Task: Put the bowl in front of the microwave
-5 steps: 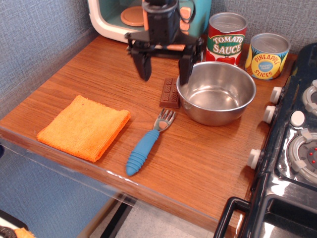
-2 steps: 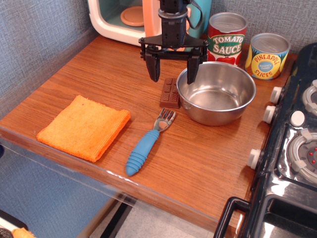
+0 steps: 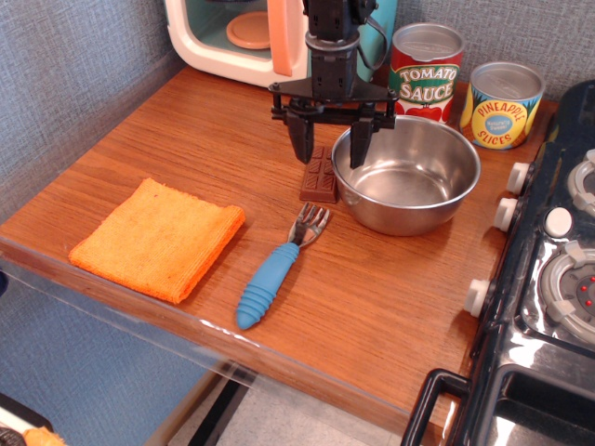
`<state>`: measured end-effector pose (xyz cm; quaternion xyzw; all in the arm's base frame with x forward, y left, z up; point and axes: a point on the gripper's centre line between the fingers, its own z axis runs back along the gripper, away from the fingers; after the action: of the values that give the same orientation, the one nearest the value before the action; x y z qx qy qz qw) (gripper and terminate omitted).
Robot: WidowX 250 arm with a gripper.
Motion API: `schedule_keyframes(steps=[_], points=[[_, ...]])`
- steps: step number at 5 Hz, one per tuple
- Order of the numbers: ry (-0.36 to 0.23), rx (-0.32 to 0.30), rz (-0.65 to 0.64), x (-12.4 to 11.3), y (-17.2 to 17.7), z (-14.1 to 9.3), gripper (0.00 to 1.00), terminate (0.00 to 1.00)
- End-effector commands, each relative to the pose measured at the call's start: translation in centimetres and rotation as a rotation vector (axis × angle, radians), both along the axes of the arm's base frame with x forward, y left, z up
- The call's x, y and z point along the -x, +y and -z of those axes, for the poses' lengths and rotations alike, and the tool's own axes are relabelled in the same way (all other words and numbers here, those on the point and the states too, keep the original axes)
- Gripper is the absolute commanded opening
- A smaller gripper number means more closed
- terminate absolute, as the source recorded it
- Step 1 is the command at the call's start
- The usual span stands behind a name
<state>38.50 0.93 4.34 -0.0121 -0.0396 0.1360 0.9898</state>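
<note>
the bowl sits on the wooden counter right of the frame's centre, shiny, deep and with nothing in it that i can see. the gripper hangs over the bowl's left rim, its jaws parted: one black finger points down outside the bowl, over the top of a brown chocolate bar, and the other points down just at or inside the rim. whether that finger touches the metal cannot be told. nothing is held between the jaws.

the chocolate bar lies flat just left of the bowl, close to its wall. below it, toward the lower middle of the frame, a fork with a blue ribbed handle lies at a slant, its silver tines pointing up toward the bar and the bowl. an orange cloth is folded flat at the left of the frame, well apart from the bowl.

the microwave stands at the top of the frame, left of the arm, with its cream front frame and an orange plate showing inside. the bowl is to its lower right, not before its door. behind the bowl, at the upper right, stand a tomato sauce can and, to its right, a pineapple slices can. the black stove runs down the right edge, its white knobs just right of the bowl.
</note>
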Motion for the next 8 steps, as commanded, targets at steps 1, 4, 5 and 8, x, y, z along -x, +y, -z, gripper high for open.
schedule_keyframes(steps=[1, 4, 5, 8], points=[[-0.031, -0.026, -0.004, 0.2, 0.4, -0.7, 0.00, 0.00], [-0.087, 0.052, -0.001, -0.3, -0.7, -4.2, 0.00, 0.00], [-0.162, 0.133, -0.010, -0.8, 0.5, -8.1, 0.00, 0.00], [-0.108, 0.017, -0.113, 3.5, 15.0, -9.6, 0.00, 0.00]])
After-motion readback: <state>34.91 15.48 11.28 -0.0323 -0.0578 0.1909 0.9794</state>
